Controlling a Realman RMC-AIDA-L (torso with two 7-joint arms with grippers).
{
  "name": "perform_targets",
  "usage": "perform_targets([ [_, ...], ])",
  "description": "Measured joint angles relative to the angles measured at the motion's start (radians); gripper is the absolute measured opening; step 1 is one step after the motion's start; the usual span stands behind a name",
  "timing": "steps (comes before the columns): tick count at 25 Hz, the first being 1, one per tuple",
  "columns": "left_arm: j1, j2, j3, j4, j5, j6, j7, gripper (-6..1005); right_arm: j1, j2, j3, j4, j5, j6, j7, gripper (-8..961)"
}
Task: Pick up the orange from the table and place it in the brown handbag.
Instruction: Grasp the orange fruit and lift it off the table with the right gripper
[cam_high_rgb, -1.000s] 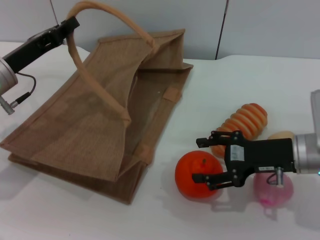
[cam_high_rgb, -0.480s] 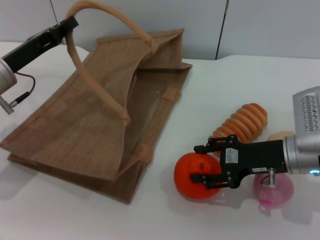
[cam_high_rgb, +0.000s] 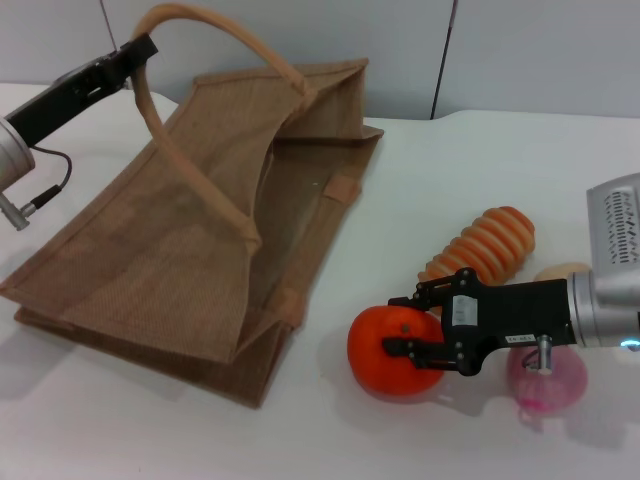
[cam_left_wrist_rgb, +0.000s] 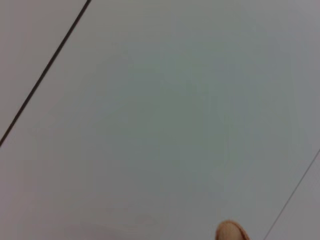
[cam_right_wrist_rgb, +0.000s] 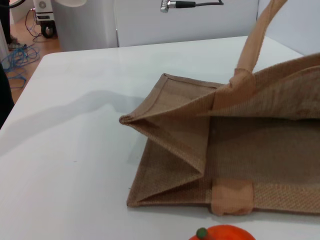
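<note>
The orange (cam_high_rgb: 385, 352) lies on the white table (cam_high_rgb: 480, 160) just right of the brown handbag (cam_high_rgb: 200, 230), which lies on its side with its mouth facing the fruit. My right gripper (cam_high_rgb: 405, 322) reaches in from the right, its two black fingers pressed on the orange's right half. The left gripper (cam_high_rgb: 138, 48) is raised at the far left, shut on the handbag's upper handle (cam_high_rgb: 230, 35) and holding it up. The right wrist view shows the handbag (cam_right_wrist_rgb: 225, 150) and the top of the orange (cam_right_wrist_rgb: 222, 233). In the left wrist view only a bit of the handle (cam_left_wrist_rgb: 231, 231) shows against a wall.
A ribbed orange-and-cream item (cam_high_rgb: 488, 245) lies just behind my right gripper. A pale beige fruit (cam_high_rgb: 562, 271) and a pink round object (cam_high_rgb: 548, 385) sit beside the right wrist. A wall stands behind the table.
My right gripper slid left over the orange and its fingers narrowed onto it. The orange shifted slightly left. The left arm and the handbag stayed still.
</note>
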Motion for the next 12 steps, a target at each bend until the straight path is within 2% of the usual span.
perform_targets([
  [7, -0.004, 0.0, 0.0, -0.003, 0.001, -0.006, 0.0, 131, 0.0, 0.0, 0.004, -0.006, 0.004, -0.014, -0.001, 475],
  [12, -0.003, 0.0, 0.001, -0.003, 0.002, -0.028, 0.003, 131, 0.0, 0.0, 0.007, -0.008, 0.021, -0.076, -0.037, 404],
])
